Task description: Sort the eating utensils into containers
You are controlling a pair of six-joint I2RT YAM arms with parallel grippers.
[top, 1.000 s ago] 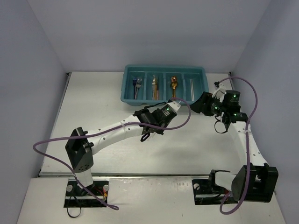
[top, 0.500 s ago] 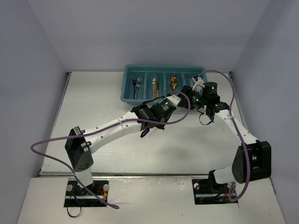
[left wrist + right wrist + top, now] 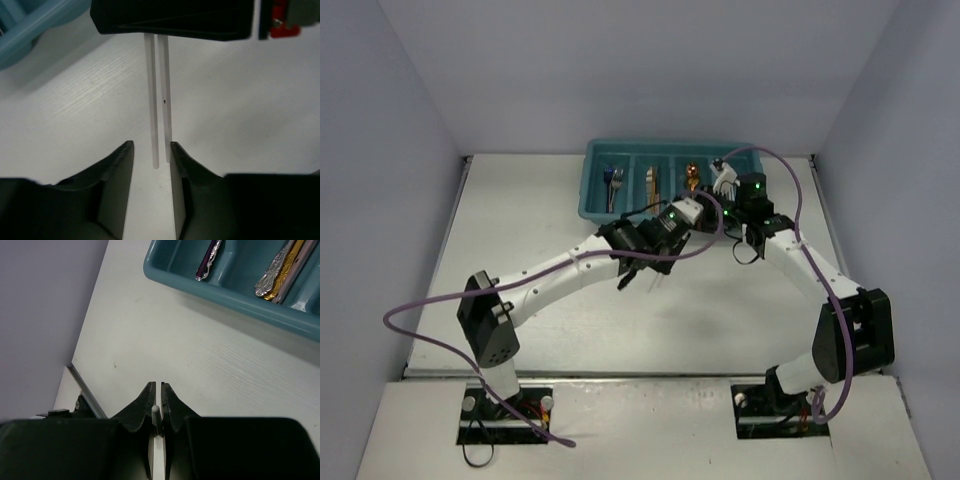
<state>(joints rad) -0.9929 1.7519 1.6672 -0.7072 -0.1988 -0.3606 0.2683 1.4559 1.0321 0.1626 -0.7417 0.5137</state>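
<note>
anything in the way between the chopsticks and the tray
Only the right gripper, shut on the far ends of the chopsticks, on the tray side; the left gripper has let go of their near ends. Nothing else shows before the tray.

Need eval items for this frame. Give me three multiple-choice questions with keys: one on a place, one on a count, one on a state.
1. In the teal tray, where does the gold spoon lie?
A) leftmost compartment
B) rightmost compartment
C) third compartment from the left

2. How many pale sticks does the right end effector grip?
A) one
B) two
C) four

3. How does the right end effector stand?
A) shut on a pale stick's tip
B) wide open
C) shut on a fork

Key:
1 C: the top view shows the spoon third from the left.
2 B: the left wrist view shows two sticks side by side.
3 A: the right wrist view shows its jaws closed on a pale tip.
</note>
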